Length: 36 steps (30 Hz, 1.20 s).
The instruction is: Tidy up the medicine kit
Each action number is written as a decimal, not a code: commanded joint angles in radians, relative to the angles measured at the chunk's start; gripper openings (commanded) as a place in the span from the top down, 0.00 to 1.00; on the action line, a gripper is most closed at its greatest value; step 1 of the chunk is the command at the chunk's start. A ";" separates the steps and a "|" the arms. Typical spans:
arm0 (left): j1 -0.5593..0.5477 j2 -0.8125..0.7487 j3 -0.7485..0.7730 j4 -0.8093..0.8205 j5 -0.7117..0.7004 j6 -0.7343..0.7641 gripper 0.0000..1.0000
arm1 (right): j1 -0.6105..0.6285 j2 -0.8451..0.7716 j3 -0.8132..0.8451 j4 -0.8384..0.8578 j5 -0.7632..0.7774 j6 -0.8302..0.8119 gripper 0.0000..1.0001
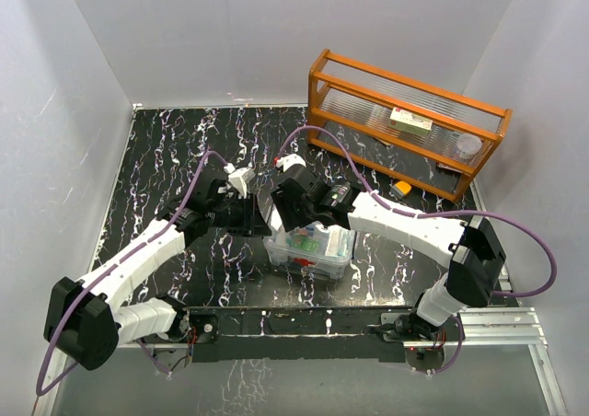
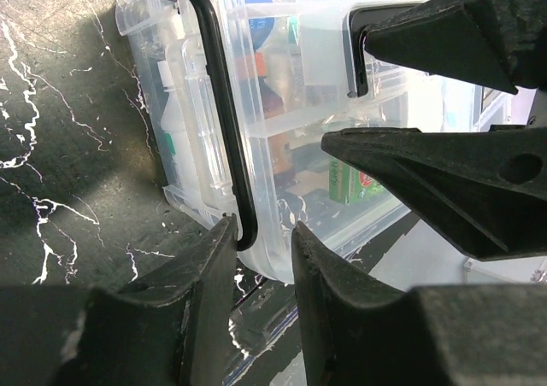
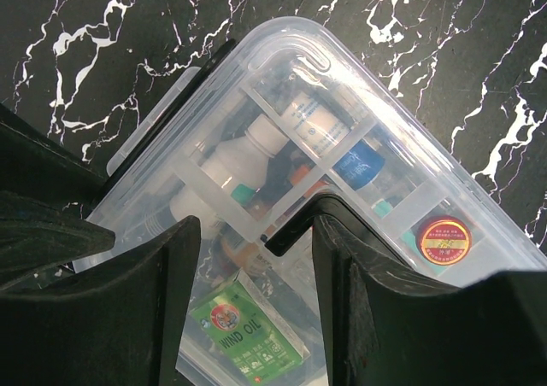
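Under both end effectors spreads the black, white-veined marble desk (image 1: pixel 166 158). Well beyond the right end effector (image 3: pixel 256 219) stands an orange wooden rack (image 1: pixel 409 121).

Directly below that end effector sits the medicine kit (image 1: pixel 317 250), a clear plastic box with rounded corners. The fingers are spread wide above the kit's clear divided tray (image 3: pixel 295 125) and clamp nothing that I can see.

Just beside it, the left end effector (image 2: pixel 263 232) has its fingers drawn close together. They are at the end of the dark latch strip on the box's side, and the lid appears to lie flat on top of the box.

Through the plastic and under the right fingers show a white bottle (image 3: pixel 235 160), a green "WIND OIL" carton (image 3: pixel 252 335), a round red tin (image 3: pixel 443 239) and a blue cap (image 3: pixel 359 164).

The kit is probably light and stiff, but its walls are thin and smooth, so it could slide on the polished desk or slip from a grip. The loose contents would shift if it tipped. The handle or the lid's rim is the safest hold for the lid. For the box itself, the two long walls would serve best.
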 commanded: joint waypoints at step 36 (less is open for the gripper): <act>-0.016 0.091 0.084 0.051 -0.177 -0.087 0.60 | -0.210 -0.605 -0.552 0.145 -0.077 0.498 0.42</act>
